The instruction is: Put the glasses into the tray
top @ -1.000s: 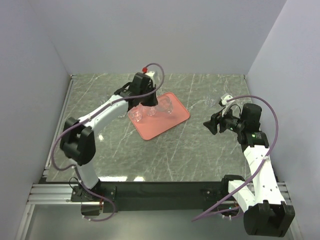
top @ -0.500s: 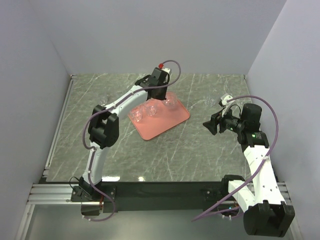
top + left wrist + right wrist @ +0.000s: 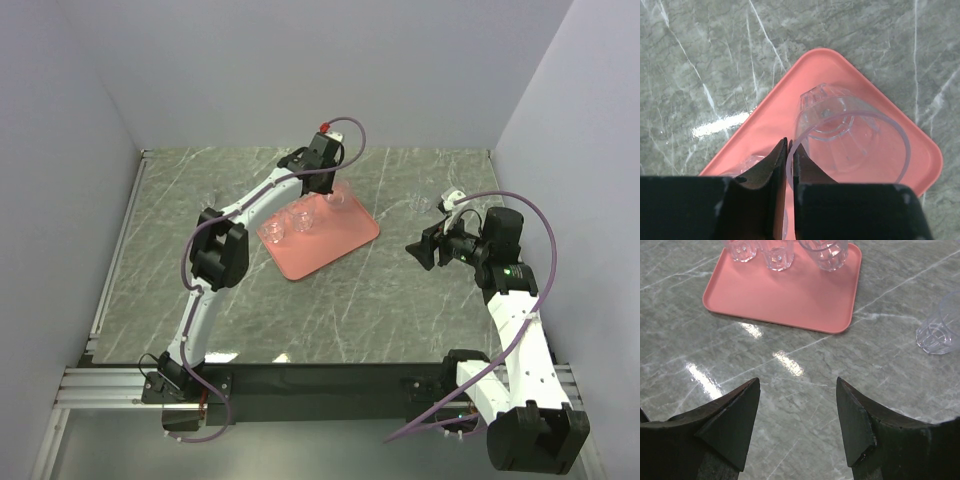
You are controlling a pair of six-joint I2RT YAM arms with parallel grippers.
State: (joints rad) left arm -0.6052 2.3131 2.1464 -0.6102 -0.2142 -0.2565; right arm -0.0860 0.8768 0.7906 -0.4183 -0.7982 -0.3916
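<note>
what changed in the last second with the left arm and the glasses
The left gripper swung right and farther out, to the tray's far corner, shut on the rim of the third glass. The other two glasses in the tray, the loose glass and the open right gripper stayed put.

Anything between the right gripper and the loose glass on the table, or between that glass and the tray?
Nothing visible. Only bare table lies between the right gripper and the glass, and between it and the tray.
</note>
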